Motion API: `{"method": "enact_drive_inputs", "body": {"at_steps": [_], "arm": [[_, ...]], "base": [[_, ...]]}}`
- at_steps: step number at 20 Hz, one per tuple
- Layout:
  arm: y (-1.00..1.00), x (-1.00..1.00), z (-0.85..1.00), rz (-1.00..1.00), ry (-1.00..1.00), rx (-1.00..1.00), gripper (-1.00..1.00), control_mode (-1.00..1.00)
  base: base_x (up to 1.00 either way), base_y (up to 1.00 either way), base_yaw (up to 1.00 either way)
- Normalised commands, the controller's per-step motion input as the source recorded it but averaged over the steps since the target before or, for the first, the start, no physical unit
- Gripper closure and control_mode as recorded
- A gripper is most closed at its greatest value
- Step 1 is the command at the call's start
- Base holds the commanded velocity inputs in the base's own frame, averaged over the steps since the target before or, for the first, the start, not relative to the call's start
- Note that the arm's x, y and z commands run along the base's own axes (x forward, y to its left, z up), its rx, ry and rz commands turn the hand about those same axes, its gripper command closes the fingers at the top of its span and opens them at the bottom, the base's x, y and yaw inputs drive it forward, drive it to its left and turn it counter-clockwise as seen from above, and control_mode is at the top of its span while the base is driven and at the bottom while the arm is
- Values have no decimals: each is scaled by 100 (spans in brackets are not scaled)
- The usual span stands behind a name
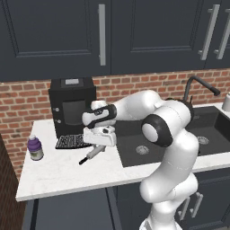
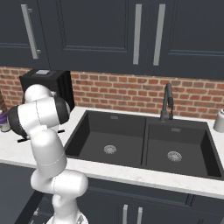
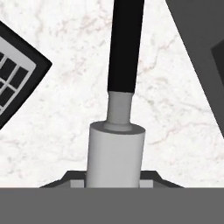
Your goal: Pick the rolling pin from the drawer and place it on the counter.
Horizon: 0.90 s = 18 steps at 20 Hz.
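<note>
- Fingers (image 1: 99,144) clamped on the white barrel of the rolling pin (image 1: 92,153), with only their dark tips peeking out on either side of it in the hand view.
- Pin (image 3: 117,144) sticking out ahead of the fingers, black handle (image 3: 126,46) leading, tilted down toward the desk (image 1: 63,173). Looks like the far handle tip is at or just off the marble; can't say for sure if it's touching.
- So basically the put-down step: pin out of the drawer, over the desk, not released yet.
- To do it well: level the pin out first, lower till the whole barrel sits flat, then let go. Dropping a round thing from a tilt = rolling.
- Coffee machine (image 1: 72,106) and its grated tray (image 1: 72,141) sit just beside the fingers on one side, sink (image 1: 139,143) edge just beside on the other. Best to stay on the bare patch between.
- Purple bottle (image 1: 35,147) well off past the tray, no worry there.
</note>
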Motion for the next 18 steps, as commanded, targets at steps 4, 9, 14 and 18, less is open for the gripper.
{"method": "enact_drive_inputs", "body": {"at_steps": [4,9,14,18], "arm": [[1,0,-36,0,-7,-4,100,-100],[0,0,-42,0,-4,-3,100,-100],[0,0,-12,0,-3,0,-100,-100],[0,0,0,0,0,0,-100,-100]], "base": [[0,0,0],[0,0,0],[0,0,0],[0,0,0]]}}
